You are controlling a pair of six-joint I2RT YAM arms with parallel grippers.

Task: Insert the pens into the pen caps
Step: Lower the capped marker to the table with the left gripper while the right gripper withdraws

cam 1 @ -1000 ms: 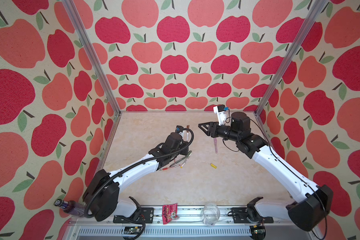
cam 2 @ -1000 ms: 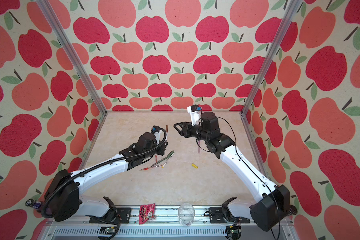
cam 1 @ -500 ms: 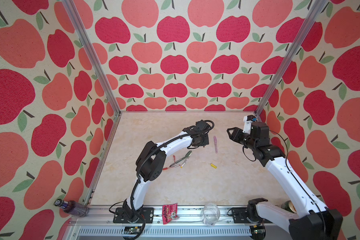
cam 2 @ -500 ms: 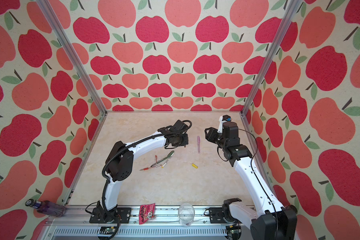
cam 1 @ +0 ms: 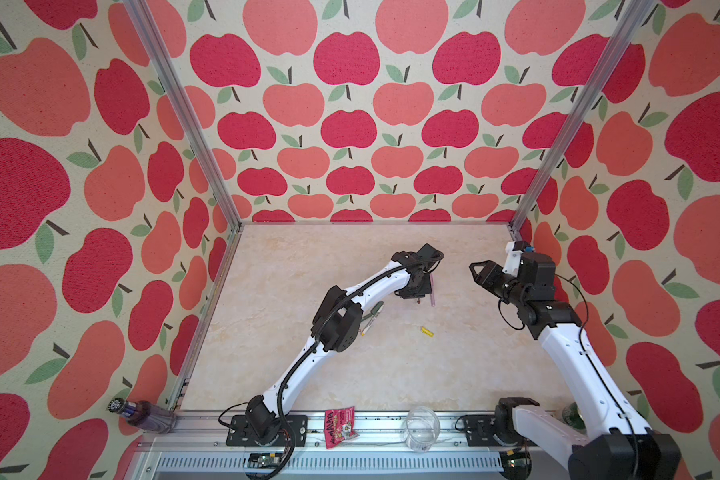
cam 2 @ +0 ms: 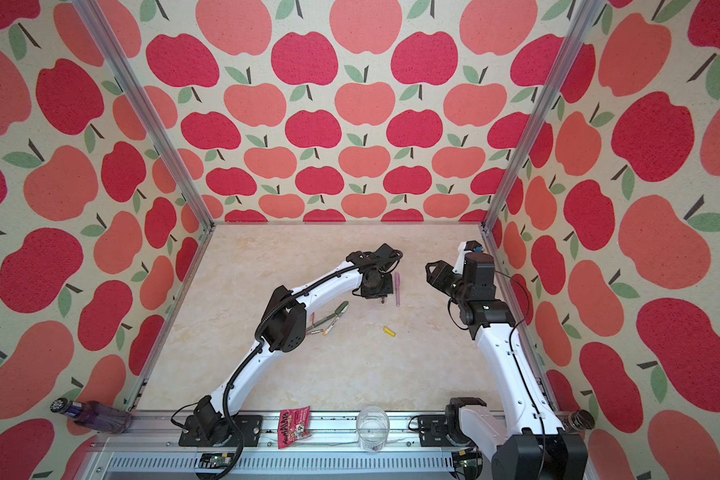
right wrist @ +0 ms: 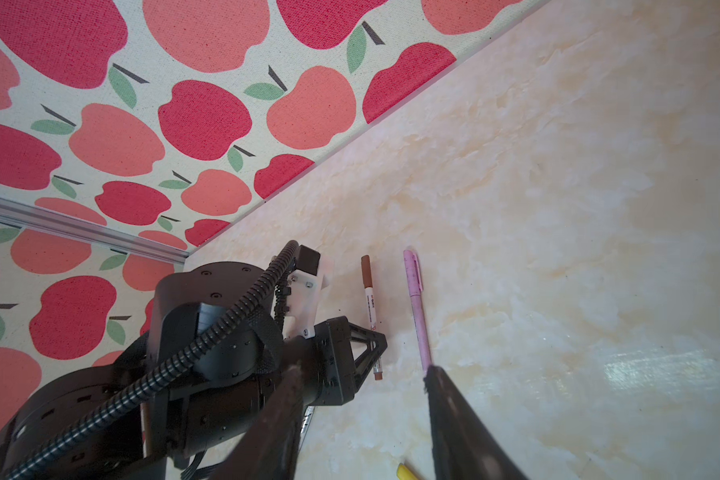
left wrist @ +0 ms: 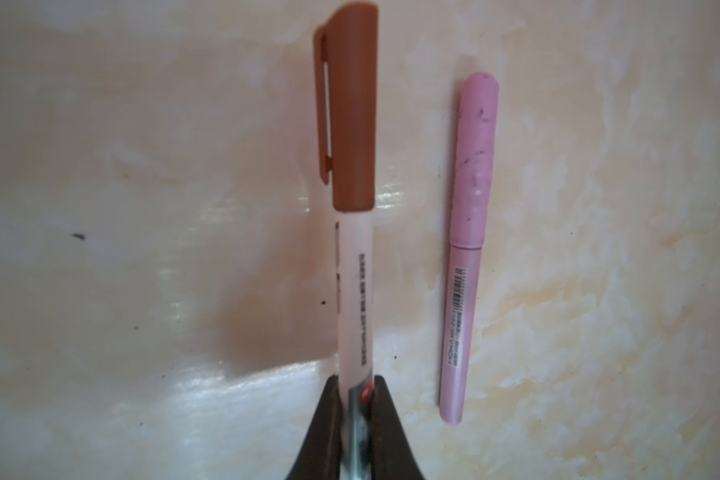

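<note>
Moved in the last second: left claw (left wrist: 356, 386) has gone from the pen heap (cam 2: 338, 309) to the lilac pen (left wrist: 462, 291), and right claw (cam 1: 474, 268) has drawn back, jaws apart and empty.
Surface (cam 1: 308, 270): marbled.
Left claw: clamped on the brown-capped white pen (left wrist: 354, 291), parallel to the lilac pen but apart from it.
Yellow cap (cam 1: 427, 331): lies alone.
Risk: if released, the round pen could roll into its neighbour.

Bare tabletop (cam 1: 454, 299) lies between lilac pen (cam 1: 432, 291) and right pincer (cam 1: 473, 271).
</note>
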